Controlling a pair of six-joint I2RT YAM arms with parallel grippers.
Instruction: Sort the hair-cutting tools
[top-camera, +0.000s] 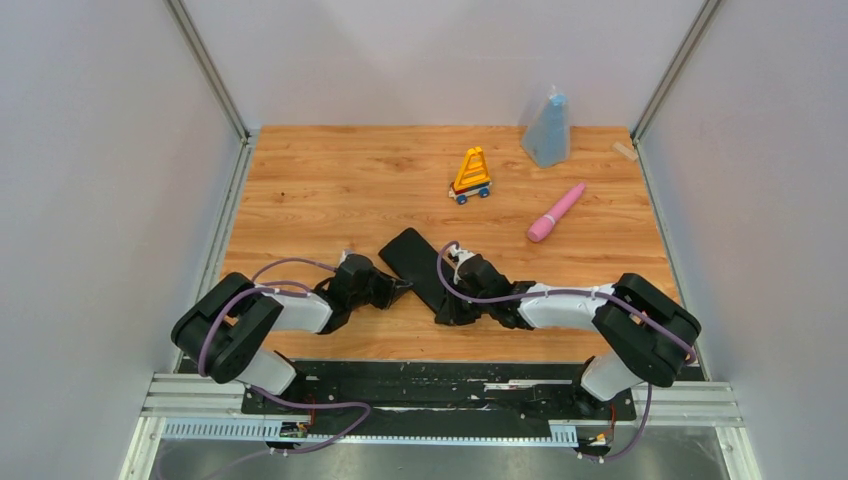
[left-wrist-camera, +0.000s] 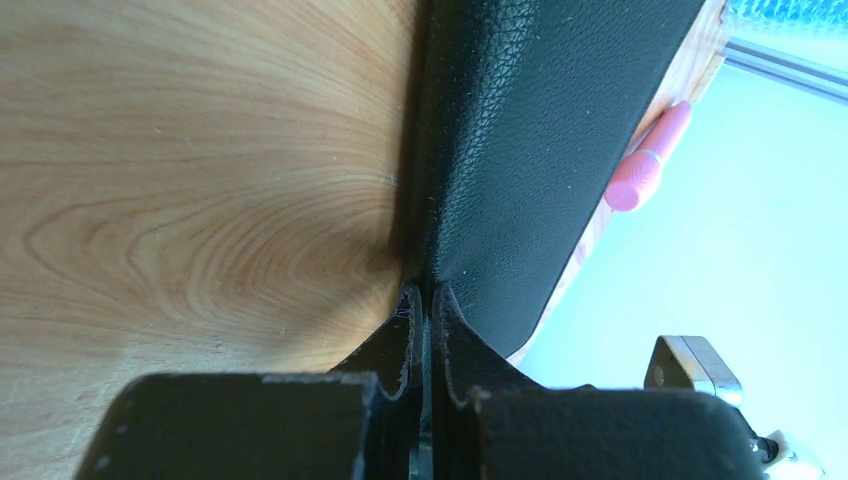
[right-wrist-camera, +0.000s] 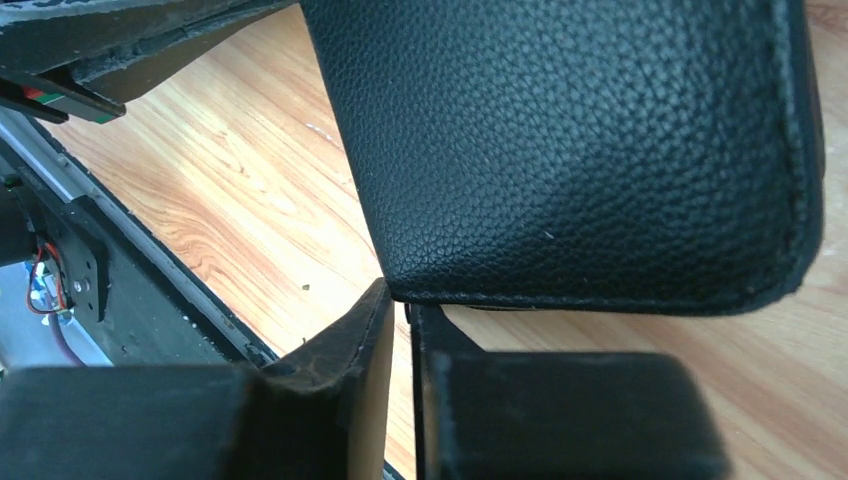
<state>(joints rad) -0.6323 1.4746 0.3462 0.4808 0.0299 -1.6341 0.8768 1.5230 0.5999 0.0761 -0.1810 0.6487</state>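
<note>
The wooden table (top-camera: 300, 180) lay under both my arms, and near its middle sat a black grained pouch (top-camera: 415, 262), the largest thing on it. My left gripper (left-wrist-camera: 421, 300) was pressed fully together on the pouch's thin edge, with the flap rising away from my fingertips. My right gripper (right-wrist-camera: 400, 300) met the pouch's stitched rim at its sharp corner. Its jaws stood only a narrow slit apart, and I could not tell whether they pinched it. Far back stood a pale blue bag (top-camera: 548, 130), then the yellow-orange toy (top-camera: 471, 176), then the pink wand. The hair-cutting tools showed in none of my views, so I could not tell where they were.
</note>
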